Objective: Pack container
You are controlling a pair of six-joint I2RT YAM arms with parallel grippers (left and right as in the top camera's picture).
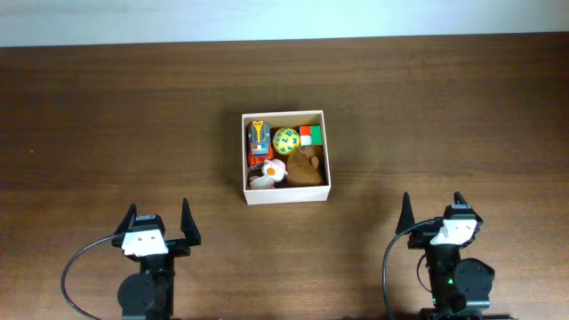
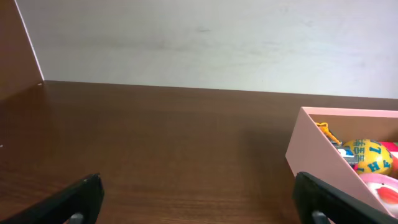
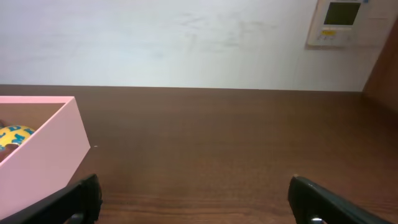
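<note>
Sitting frame centre on desk (image 1: 107, 107), container (image 1: 286, 193) crowded; pale toy (image 1: 265, 176) indistinct. Left end effector (image 1: 159, 216), right end effector (image 1: 433, 209) spread, empty.

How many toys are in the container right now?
5 in the container: orange toy far-left, yellow ball far-middle, red-green block far-right, brown plush near-right, pink-white plush near-left. Others may lie hidden beneath.
</note>
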